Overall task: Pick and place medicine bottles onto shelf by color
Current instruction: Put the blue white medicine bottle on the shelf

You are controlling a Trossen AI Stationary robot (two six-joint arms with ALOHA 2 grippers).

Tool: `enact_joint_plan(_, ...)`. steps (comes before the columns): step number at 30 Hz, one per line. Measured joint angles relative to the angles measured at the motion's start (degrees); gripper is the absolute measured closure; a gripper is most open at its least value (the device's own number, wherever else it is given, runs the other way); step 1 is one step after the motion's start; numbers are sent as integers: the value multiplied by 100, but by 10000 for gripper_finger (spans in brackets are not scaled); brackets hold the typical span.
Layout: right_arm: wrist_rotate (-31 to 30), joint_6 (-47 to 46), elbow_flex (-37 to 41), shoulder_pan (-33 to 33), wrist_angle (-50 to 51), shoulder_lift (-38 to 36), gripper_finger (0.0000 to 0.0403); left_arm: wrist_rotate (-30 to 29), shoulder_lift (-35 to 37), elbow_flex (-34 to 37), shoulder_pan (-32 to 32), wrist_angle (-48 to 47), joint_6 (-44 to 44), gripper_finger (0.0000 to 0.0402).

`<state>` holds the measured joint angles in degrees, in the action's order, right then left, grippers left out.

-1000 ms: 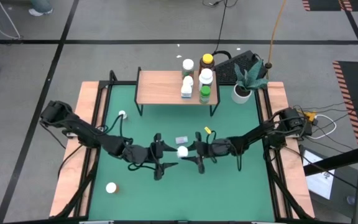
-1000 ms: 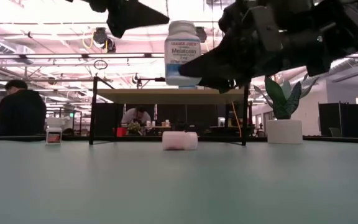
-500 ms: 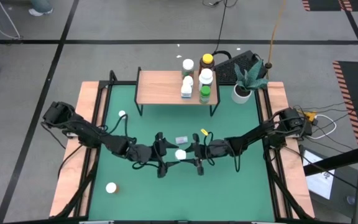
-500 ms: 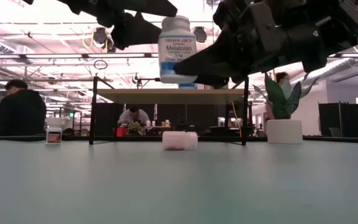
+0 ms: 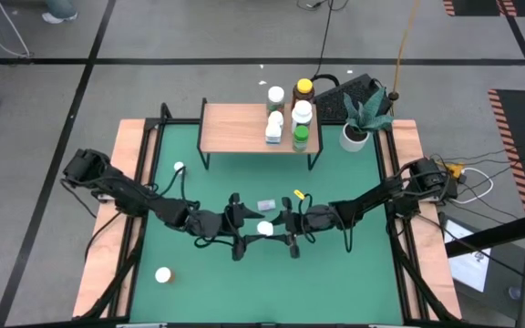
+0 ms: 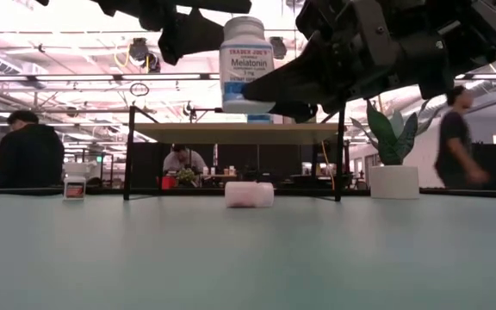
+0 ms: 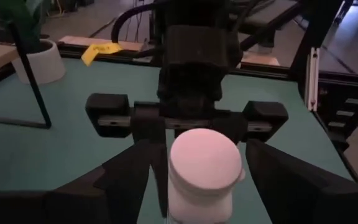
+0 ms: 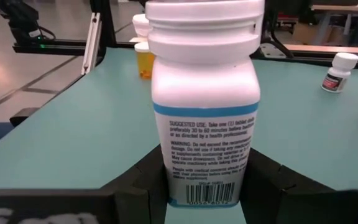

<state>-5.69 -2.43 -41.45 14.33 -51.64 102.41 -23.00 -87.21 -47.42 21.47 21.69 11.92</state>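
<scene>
A white Melatonin bottle (image 6: 246, 65) with a white cap is upright in the air above the middle of the green table (image 5: 335, 273). My right gripper (image 5: 285, 228) is shut on it. My left gripper (image 5: 241, 228) faces it from the table's left. It is open, with a finger on either side of the bottle's cap (image 7: 205, 163), and does not touch it. The wooden shelf (image 5: 235, 128) stands at the far edge, with several bottles (image 5: 290, 118) on its right end. My right gripper pinches the bottle's lower body (image 8: 205, 186) between its two fingers (image 8: 143, 180), just above the base. The fingers come level from the table's right. The bottle stands upright in the hold, cap up, lifted clear of the table.
A white bottle (image 6: 249, 194) lies on its side mid-table. A small red-labelled bottle (image 5: 179, 168) stands at the left. A white-capped amber bottle (image 5: 163, 274) stands near the front left. A white plant pot (image 5: 355, 137) stands right of the shelf. People show beyond the table.
My left gripper has moved toward the table's right, up to the bottle, its fingers now beside the cap. My right gripper has held the bottle nearly still. The bottle stays upright.
</scene>
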Motion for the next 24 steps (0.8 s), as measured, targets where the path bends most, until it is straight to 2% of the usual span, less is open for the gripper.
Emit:
enact_joint_plan(7, -5, -125, -2, 0, -37, 0, 262, 40, -436, -2, -20, 510, -239, 137)
enact_joint_plan(11, -10, -138, -4, 0, 12, 2, 262, 46, -439, -2, -20, 567, -390, 144)
enact_joint_plan(21, -18, -154, -4, 4, 24, 4, 261, 43, -381, -2, -4, 554, -564, 220)
enact_joint_plan(24, -21, -154, -4, 4, 17, 4, 261, 42, -381, -2, -2, 556, -561, 227)
